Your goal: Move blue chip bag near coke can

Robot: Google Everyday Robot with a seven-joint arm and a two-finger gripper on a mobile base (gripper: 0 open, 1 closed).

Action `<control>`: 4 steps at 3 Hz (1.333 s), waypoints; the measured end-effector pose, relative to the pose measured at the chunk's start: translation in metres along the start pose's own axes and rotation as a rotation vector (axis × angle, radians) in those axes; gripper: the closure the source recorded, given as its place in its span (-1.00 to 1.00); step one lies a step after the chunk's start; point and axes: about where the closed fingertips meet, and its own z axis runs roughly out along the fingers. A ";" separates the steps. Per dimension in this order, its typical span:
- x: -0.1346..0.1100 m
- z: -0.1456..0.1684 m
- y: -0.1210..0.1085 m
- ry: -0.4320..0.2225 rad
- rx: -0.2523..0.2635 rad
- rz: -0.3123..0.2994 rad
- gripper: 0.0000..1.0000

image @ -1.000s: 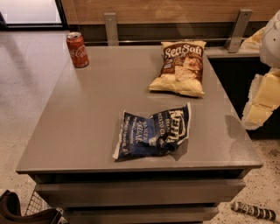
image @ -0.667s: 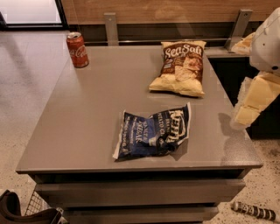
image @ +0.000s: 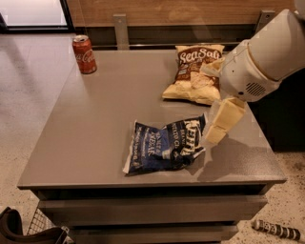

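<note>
Compared with 1 second ago, the arm (image: 264, 52) is now much further over the counter (image: 95, 124). Then only a small part of it shows at the right edge; now its white body hangs above the right side and hides a corner of the yellow chip bag (image: 193, 76). The claw (image: 217, 127) points down and to the left, low over the counter, just beside the right end of the blue chip bag (image: 164, 145). Whether it already touches the bag I cannot tell, but the claw is released. The 2 bags and the can are in the same places as before.

For the task this means, in my judgement, that the approach is almost finished but the bag is not yet taken. The blue chip bag lies flat and crumpled near the front edge of the counter. The coke can (image: 84, 54) stands upright at the far left corner, well apart from it, so all the carrying is still to do.

The counter has a grey, smooth top. Behind it is a wooden wall (image: 167, 12), and around it a pale floor (image: 28, 76). A wire basket (image: 45, 224) shows at the bottom left.
</note>
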 end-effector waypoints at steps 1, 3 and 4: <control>-0.015 0.038 0.007 0.000 -0.039 -0.008 -1.00; -0.016 0.113 0.033 -0.034 -0.159 0.024 -1.00; -0.015 0.127 0.042 -0.059 -0.183 0.020 -0.63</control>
